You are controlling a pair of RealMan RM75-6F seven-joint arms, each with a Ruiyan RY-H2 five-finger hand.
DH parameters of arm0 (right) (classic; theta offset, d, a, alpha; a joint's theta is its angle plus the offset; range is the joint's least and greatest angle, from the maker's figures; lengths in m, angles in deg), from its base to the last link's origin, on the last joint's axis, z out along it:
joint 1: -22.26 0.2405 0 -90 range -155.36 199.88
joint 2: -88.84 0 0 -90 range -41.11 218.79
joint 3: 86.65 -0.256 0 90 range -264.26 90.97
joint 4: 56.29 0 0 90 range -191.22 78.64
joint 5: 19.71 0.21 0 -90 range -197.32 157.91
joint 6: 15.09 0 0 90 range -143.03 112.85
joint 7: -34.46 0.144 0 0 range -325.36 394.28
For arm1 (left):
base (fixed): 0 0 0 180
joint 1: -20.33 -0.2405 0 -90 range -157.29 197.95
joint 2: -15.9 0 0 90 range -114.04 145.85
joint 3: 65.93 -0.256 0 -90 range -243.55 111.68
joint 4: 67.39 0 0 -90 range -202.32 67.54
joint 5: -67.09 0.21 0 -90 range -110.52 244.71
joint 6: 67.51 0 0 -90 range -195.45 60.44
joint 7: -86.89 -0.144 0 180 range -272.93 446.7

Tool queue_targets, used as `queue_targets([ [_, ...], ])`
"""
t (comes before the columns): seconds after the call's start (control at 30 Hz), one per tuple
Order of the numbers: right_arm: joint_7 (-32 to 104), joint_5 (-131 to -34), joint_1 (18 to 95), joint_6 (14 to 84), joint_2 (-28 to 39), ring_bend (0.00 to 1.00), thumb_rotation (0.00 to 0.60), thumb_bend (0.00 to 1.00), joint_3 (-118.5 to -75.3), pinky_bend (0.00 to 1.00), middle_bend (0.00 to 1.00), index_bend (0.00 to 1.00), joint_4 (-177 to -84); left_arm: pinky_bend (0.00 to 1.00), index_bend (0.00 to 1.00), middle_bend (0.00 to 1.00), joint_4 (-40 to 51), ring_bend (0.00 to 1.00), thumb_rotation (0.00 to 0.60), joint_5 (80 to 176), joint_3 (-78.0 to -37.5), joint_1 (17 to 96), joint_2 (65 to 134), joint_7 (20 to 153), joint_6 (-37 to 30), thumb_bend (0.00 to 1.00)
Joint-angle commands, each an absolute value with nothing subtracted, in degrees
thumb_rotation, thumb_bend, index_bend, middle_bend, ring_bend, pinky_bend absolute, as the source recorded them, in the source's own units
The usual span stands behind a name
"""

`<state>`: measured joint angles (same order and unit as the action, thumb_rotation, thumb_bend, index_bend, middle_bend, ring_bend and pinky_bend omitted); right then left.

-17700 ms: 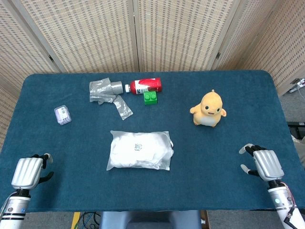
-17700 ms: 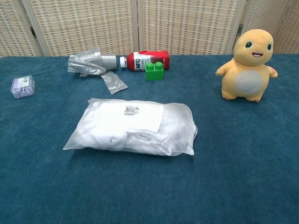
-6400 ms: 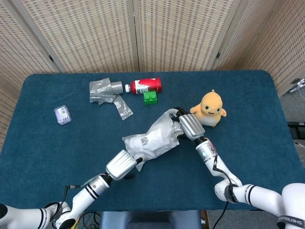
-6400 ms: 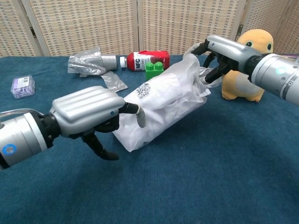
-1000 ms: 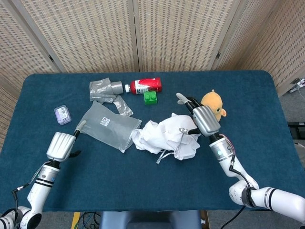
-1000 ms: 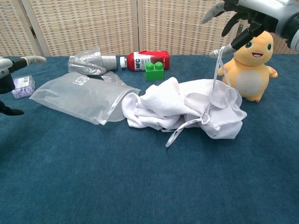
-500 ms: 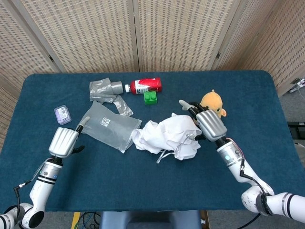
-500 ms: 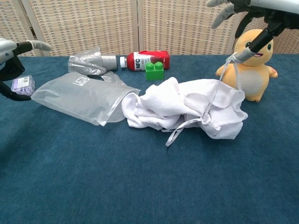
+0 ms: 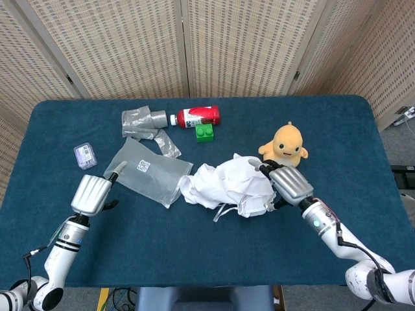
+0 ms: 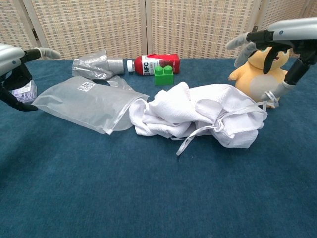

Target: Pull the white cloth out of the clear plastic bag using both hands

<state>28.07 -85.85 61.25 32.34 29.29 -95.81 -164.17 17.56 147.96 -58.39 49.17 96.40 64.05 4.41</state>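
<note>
White cloth [image 9: 230, 186] lies in a crumpled heap on the table, its bulk clear of the clear plastic bag [image 9: 149, 177]; only its left edge sits at or just inside the bag's open mouth, and from these views it cannot be settled whether that edge is fully free. The extraction is judged substantially complete — what remains, at most, is to draw the last fold clear and let go. The bag lies flat and slack to the left of the cloth, label side up. The right hand [image 10: 277, 59] is raised at the cloth's right end, just in front of the yellow plush toy [image 9: 286, 146], with a thin white strap of the cloth caught at a lower fingertip while the other fingers are spread; the strap runs slack from the heap to that finger, so the hand is judged to be letting go of the cloth. The left hand [image 9: 92, 193] hovers above the bag's left end, fingers apart; it does not grip the plastic. The surface is a table [image 9: 214, 253] covered in dark blue-green fabric. At its rear stand a red bottle on its side [image 9: 199, 116], a green block [image 9: 205, 132], crumpled grey plastic [image 9: 144, 127] and, toward the left, a small clear box [image 9: 85, 156]. Behind the table — woven tan folding screens [image 9: 220, 45] close off the room.
</note>
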Motion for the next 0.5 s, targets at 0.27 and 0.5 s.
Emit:
queue_targets([
  [0.27,24.4,-81.9,62.0,29.8,33.4,0.10,0.600,0.00,-93.2,0.35,0.21,0.09,-167.1,0.94,0.12,0.85,17.2,0.74,0.600,148.1,-59.0,49.1,97.5,64.0,4.4,0.00],
  [0.5,29.5,-81.1,61.6,30.1,33.3,0.10,0.600,0.00,-94.8,0.35,0.21,0.09,-167.5,0.94,0.13,0.85,17.1,0.74,0.600,148.4,-58.7,49.2,98.1,64.0,4.8,0.00],
])
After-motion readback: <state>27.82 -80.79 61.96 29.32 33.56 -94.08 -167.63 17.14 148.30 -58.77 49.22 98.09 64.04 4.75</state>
